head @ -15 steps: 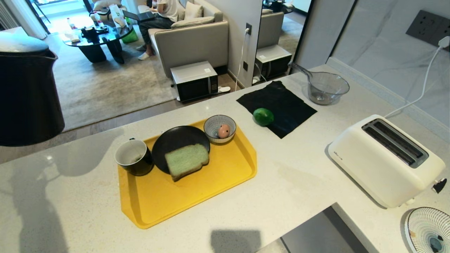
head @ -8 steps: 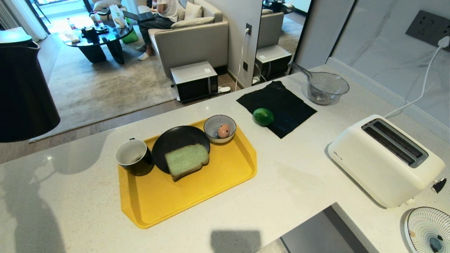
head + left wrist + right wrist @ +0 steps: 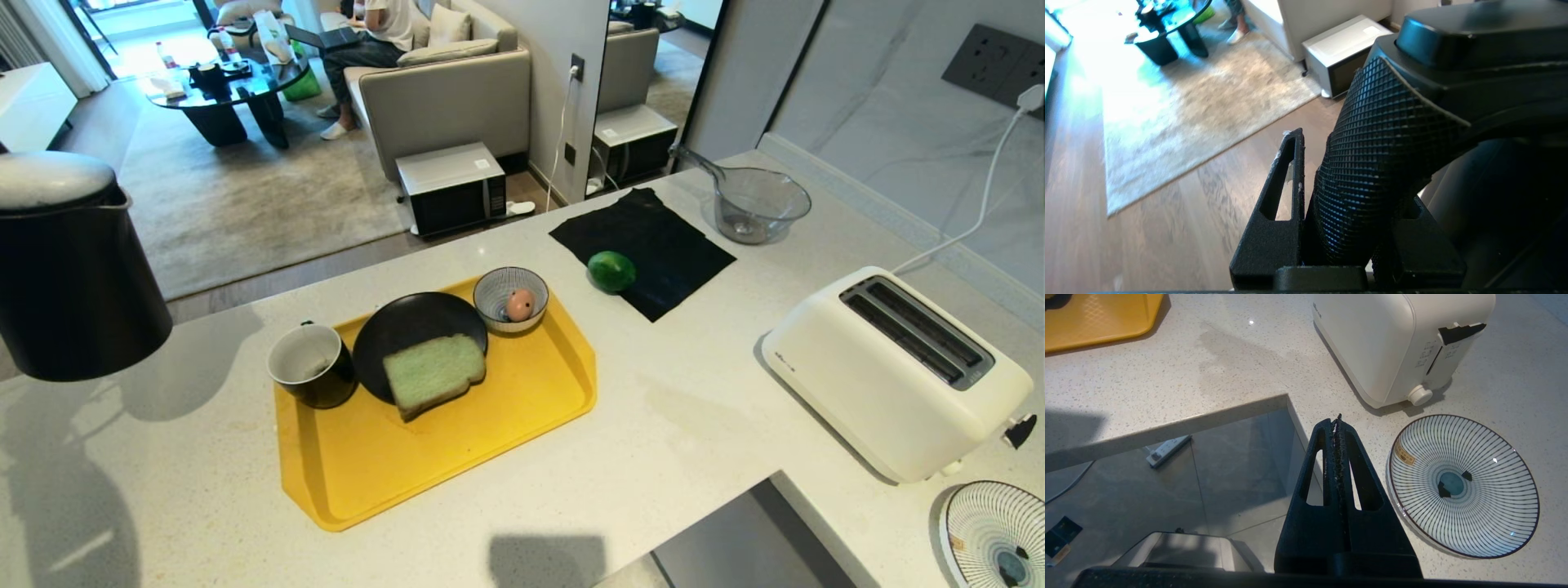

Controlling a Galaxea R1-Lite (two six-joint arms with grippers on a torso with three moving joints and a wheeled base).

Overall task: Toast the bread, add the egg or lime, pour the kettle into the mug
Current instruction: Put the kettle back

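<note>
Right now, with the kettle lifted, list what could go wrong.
1. The left gripper grips only the kettle by its textured handle; a heavy kettle might swing or slip.
2. The kettle hangs left of the mug, beyond the yellow tray; tilting early would likely spill on the counter.
3. The bread lies beside the mug, so splashes may wet it.

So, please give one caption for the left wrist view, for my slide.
Left hand shut on the kettle handle, held above the wooden floor.

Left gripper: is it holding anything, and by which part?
Yes. The left gripper is clamped on the kettle by its textured side handle. The right gripper is shut and empty.
</note>
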